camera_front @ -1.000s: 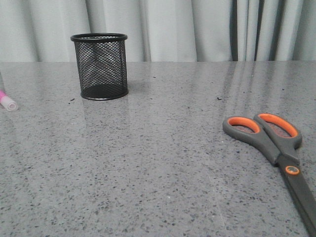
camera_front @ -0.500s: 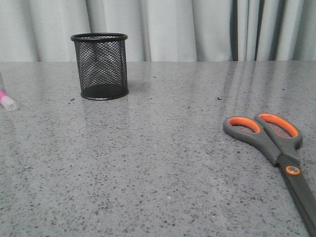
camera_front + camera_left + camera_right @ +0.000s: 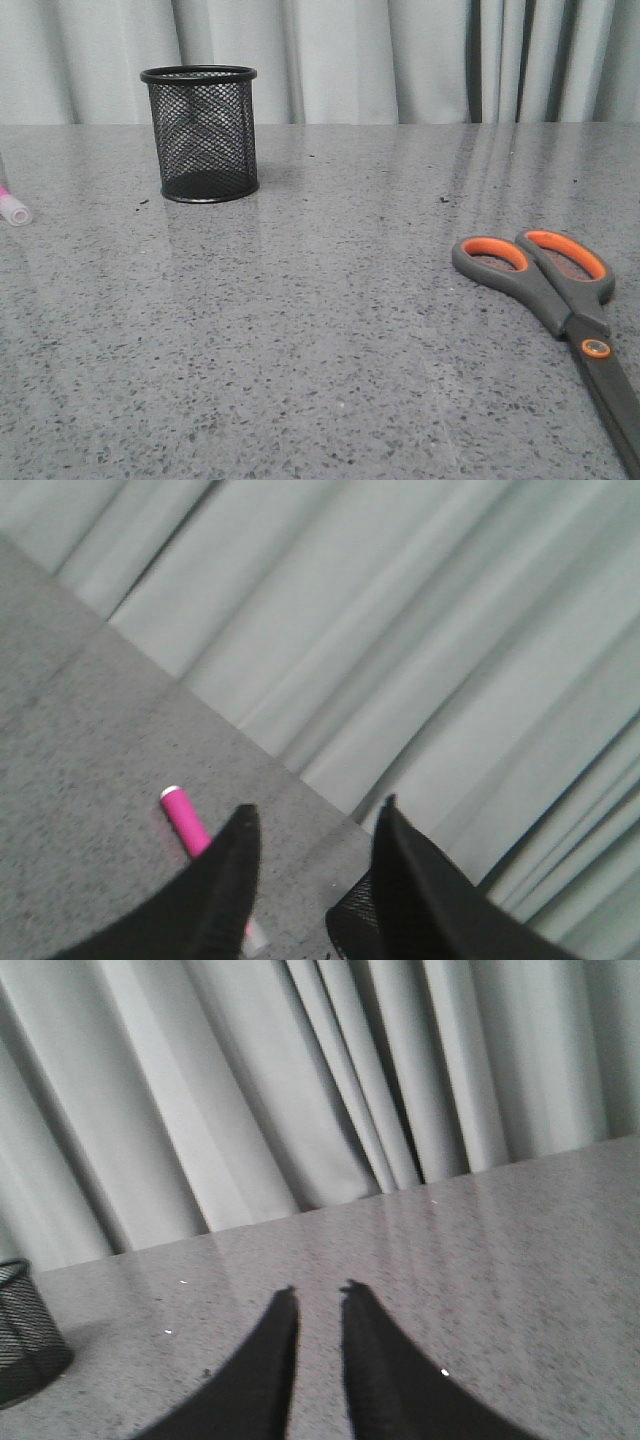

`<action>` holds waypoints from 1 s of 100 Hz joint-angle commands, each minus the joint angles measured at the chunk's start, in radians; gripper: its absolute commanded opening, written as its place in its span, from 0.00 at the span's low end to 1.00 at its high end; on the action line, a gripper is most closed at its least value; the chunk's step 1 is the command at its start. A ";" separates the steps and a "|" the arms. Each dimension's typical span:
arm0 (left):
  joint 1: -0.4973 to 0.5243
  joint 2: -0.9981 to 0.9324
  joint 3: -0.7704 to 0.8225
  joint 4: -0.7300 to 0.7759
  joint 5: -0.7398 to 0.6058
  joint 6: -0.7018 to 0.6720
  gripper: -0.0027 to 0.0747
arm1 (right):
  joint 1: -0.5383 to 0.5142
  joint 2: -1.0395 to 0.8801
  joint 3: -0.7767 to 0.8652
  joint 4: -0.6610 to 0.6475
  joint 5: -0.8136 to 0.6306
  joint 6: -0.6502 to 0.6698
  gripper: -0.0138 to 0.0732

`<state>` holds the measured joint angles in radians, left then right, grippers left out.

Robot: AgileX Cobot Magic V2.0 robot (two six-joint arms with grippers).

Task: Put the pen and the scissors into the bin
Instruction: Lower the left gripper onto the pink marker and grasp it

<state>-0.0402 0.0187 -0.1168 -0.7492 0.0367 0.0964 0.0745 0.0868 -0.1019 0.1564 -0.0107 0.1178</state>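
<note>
The bin (image 3: 200,135), a black wire-mesh cup, stands upright at the back left of the table. Only the whitish end of the pink pen (image 3: 12,208) shows at the left edge of the front view. In the left wrist view the pen (image 3: 185,820) lies flat on the table, partly behind one finger. My left gripper (image 3: 315,805) is open and empty above it, with the bin (image 3: 350,930) just beyond. The scissors (image 3: 545,285) lie flat at the front right. My right gripper (image 3: 319,1288) is empty, its jaws a narrow gap apart, over bare table.
Grey speckled table (image 3: 320,330) with a pale curtain (image 3: 400,60) behind its far edge. The bin (image 3: 25,1345) also shows at the edge of the right wrist view. Neither arm shows in the front view.
In the front view the pen end and the bin sit a few pixels further left than before. The scissors have barely shifted. Nothing was taken hold of.
</note>
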 commanded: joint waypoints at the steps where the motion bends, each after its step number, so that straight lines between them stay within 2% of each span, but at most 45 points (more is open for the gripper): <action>1: 0.004 0.097 -0.121 0.050 0.021 0.003 0.62 | 0.033 0.108 -0.098 -0.001 -0.064 -0.001 0.49; 10: 0.004 0.246 -0.244 0.092 0.179 0.004 0.54 | 0.073 0.211 -0.186 -0.001 0.022 -0.001 0.62; 19: 0.004 0.429 -0.380 0.175 0.351 0.004 0.45 | 0.111 0.332 -0.281 -0.001 0.144 -0.001 0.62; 26: 0.004 0.571 -0.480 0.197 0.431 0.004 0.44 | 0.132 0.421 -0.340 -0.001 0.199 -0.001 0.62; 46: 0.004 0.907 -0.731 0.262 0.563 -0.033 0.44 | 0.174 0.578 -0.433 -0.001 0.222 -0.001 0.62; 69: 0.004 1.262 -0.961 0.495 0.753 -0.289 0.44 | 0.190 0.596 -0.438 -0.001 0.230 -0.001 0.62; 80: 0.004 1.405 -1.053 0.493 0.819 -0.314 0.44 | 0.190 0.596 -0.438 -0.001 0.231 -0.001 0.62; 100: 0.004 1.538 -1.172 0.453 0.815 -0.334 0.44 | 0.190 0.596 -0.436 -0.001 0.252 -0.001 0.62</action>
<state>-0.0402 1.5563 -1.2150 -0.2667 0.8764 -0.2119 0.2615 0.6805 -0.5021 0.1564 0.2972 0.1181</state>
